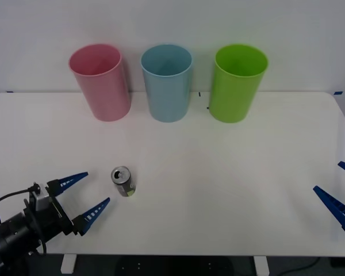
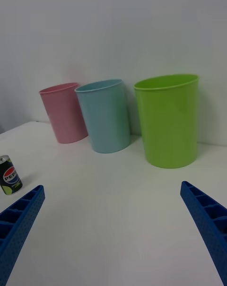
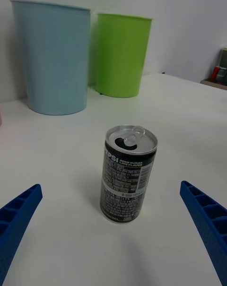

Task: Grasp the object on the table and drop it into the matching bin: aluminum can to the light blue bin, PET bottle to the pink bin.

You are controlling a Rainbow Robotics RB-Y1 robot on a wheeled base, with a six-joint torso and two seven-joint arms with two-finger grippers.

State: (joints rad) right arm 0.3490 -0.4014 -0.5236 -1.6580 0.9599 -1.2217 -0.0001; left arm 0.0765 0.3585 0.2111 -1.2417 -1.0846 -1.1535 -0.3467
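Front view: aluminum can (image 1: pixel 123 181) upright on the table (image 1: pixel 230 172), a little front of mid-depth on the robot's left half, long axis vertical, pull-tab top up. Left gripper (image 1: pixel 86 194) just beside it on the left, fingers spread wide, holding nothing, tips aimed toward the can but not yet around it. Right gripper (image 1: pixel 338 192) raised at the far right edge, well apart from the can, fingers parted, idle. Pink bin (image 1: pixel 100 82), light blue bin (image 1: pixel 167 82) and green bin (image 1: pixel 237 82) in a row along the back edge.

Left wrist view: can (image 3: pixel 128 172) centred between the two blue fingers (image 3: pixel 19 220), ahead of the tips, untouched (opening clearly wider than the can). Light blue bin (image 3: pixel 54 56) behind it, green bin (image 3: pixel 120 54) alongside.

Right wrist view: can (image 2: pixel 9 175) far off to one side, beyond one open finger (image 2: pixel 21 224); three bins beyond.

Key relation: left arm much the nearer; can straight ahead of its open fingers, so probably a level advance, then a close on the upright sides.

Risk: light can, easily tipped by a finger tip.
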